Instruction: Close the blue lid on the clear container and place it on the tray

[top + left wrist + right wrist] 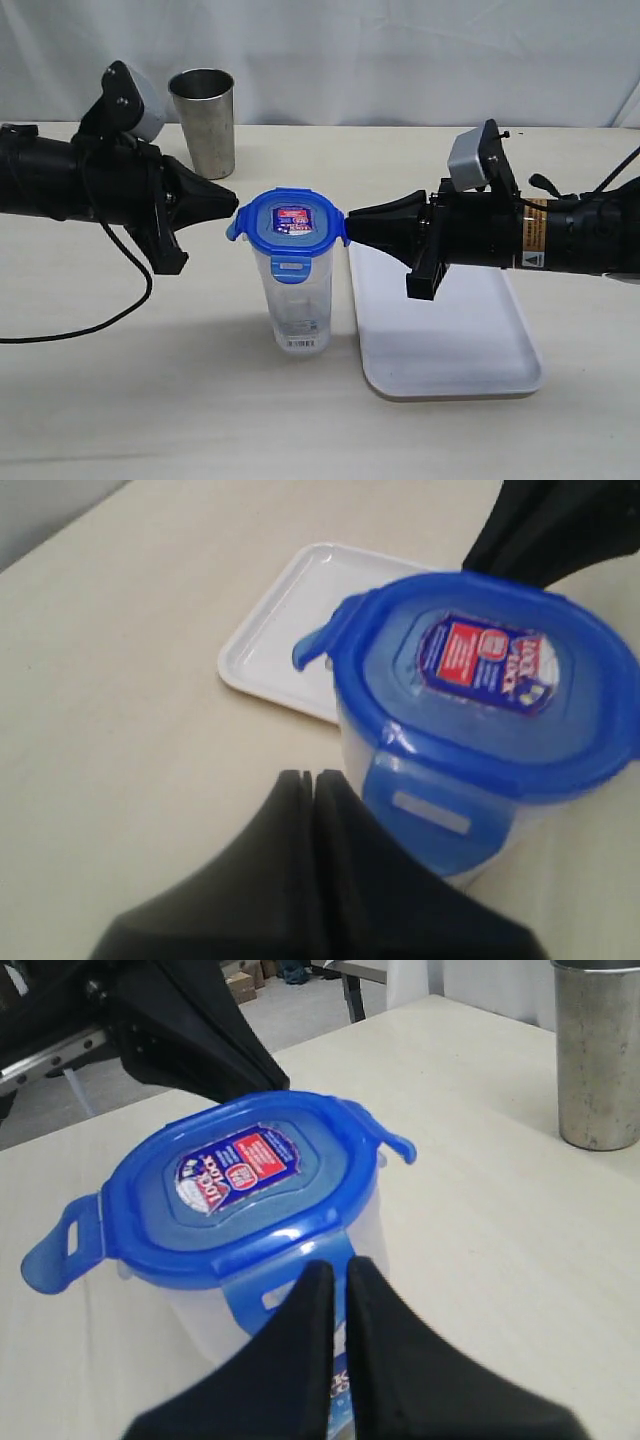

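The clear container (300, 305) stands upright on the table, just left of the white tray (450, 340). The blue lid (290, 222) sits on its mouth, red-and-white sticker facing up. One flap (288, 268) hangs down the front wall and another (232, 232) sticks out sideways. My left gripper (233, 203) is shut, its tip at the lid's left edge. In the left wrist view its fingertips (300, 780) lie beside a folded-down flap (430, 815). My right gripper (352, 222) is shut with its tip at the lid's right edge, over a flap (270, 1295).
A grey steel cup (205, 120) stands at the back left, behind the left arm. A black cable (100, 320) loops on the table at the left. The tray lies under the right arm.
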Controlling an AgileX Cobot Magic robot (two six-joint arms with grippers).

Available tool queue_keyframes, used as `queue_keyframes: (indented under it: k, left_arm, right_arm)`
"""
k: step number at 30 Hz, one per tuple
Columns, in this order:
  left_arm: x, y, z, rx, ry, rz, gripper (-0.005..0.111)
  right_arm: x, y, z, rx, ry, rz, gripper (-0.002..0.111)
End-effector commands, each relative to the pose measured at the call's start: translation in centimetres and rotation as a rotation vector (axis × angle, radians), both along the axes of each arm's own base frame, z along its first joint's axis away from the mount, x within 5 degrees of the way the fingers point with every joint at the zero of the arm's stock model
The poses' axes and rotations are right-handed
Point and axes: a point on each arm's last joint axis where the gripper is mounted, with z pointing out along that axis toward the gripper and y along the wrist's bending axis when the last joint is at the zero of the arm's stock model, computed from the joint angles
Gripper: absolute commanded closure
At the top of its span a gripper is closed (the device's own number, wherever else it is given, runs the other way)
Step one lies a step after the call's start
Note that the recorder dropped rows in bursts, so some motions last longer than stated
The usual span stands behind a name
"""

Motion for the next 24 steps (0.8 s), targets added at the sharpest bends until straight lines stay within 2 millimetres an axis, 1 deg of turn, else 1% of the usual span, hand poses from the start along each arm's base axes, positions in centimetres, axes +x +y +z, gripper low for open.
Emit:
queue_keyframes:
  k: [1,6,11,14,22,24]
  left_arm:
    - [0.6,-0.2,-1.4,0.002,0.026,-0.010,0.107]
    - [0.8,-0.2,-1.2,0.007,0.017,-0.011,0.107]
    - [1.3,0.3,-1.6,0.072,-0.001,0.052,0.107]
    - [1.4,0.4,-1.7,0.087,-0.005,0.059,0.107]
    - [1.5,0.7,-1.9,0.110,-0.008,0.074,0.107]
    - [1.4,0.7,-2.4,0.117,0.008,0.070,0.107]
  right_arm:
    - [0.0,-0.2,0.1,-0.018,-0.013,0.007,0.104]
    - [-0.3,-0.2,0.5,-0.037,-0.033,0.029,0.104]
    - [-0.3,-0.7,1.7,-0.106,-0.042,-0.040,0.104]
    - [-0.5,-0.9,2.2,-0.136,-0.057,-0.047,0.104]
    - [-0.8,-1.2,4.3,-0.138,-0.108,-0.101,0.103]
    - [-0.9,-1.3,5.1,-0.128,-0.119,-0.123,0.103]
